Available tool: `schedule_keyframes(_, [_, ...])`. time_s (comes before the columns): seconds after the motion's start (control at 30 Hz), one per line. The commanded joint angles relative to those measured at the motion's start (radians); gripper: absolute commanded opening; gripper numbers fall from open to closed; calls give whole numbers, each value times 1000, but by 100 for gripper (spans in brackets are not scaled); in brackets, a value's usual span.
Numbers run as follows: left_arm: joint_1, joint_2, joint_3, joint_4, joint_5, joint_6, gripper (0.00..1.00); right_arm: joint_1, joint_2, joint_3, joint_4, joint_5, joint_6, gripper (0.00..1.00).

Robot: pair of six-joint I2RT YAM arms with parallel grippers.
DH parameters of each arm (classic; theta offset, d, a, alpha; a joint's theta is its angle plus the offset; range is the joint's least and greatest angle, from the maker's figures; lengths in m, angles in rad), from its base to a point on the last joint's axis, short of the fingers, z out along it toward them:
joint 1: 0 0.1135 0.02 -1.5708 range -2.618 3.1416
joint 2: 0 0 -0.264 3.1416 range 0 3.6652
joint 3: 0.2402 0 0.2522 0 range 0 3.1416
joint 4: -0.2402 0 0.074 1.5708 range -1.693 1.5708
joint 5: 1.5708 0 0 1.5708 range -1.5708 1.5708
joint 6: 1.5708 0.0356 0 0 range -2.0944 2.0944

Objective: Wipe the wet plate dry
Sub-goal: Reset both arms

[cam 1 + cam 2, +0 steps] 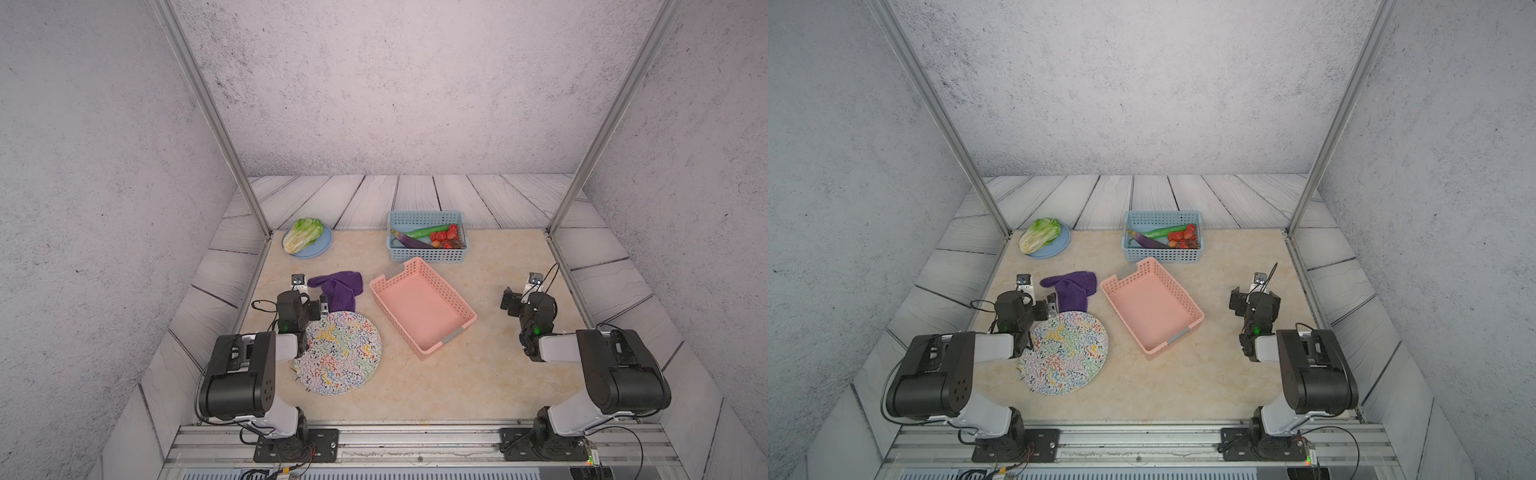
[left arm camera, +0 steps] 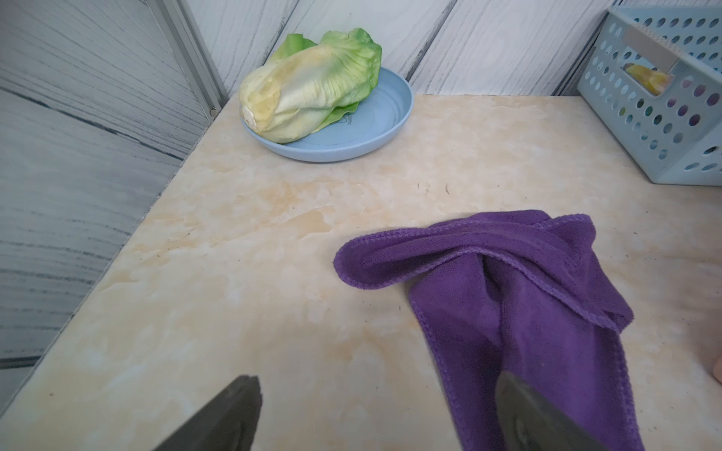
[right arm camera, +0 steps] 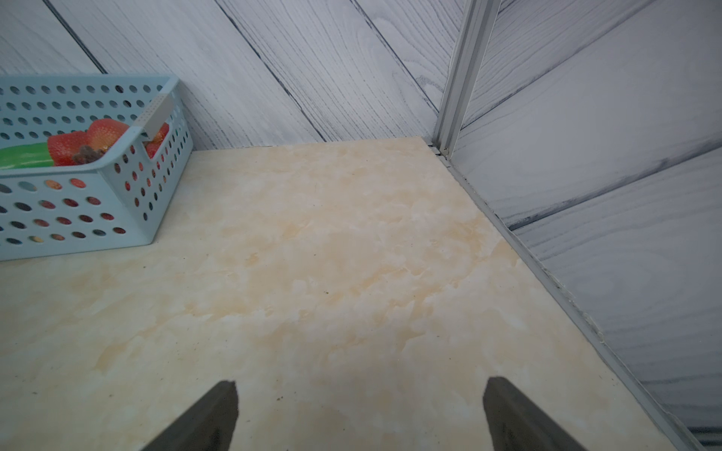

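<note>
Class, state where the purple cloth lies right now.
In both top views the cloth lies crumpled on the left half of the table, just beyond the patterned plate and left of the pink basket.

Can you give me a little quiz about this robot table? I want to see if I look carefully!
1. True or false: the pink basket has nothing in it.
2. What lies on the blue plate? A) strawberries B) lettuce C) an eggplant
3. Fill in the word: the purple cloth lies closest to the robot's ____ gripper.

Key: 1 true. 2 B. 3 left: the left gripper is open right beside the cloth, and it holds nothing.
</note>
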Motion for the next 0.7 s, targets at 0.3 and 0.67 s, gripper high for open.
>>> schedule_keyframes(0.3, [-3, -18, 12, -11, 2, 7, 99, 5, 13, -4, 17, -11, -1, 99])
schedule_keyframes(0.67, [-4, -18, 12, -9, 2, 7, 99, 6, 12, 0, 6, -33, -11, 99])
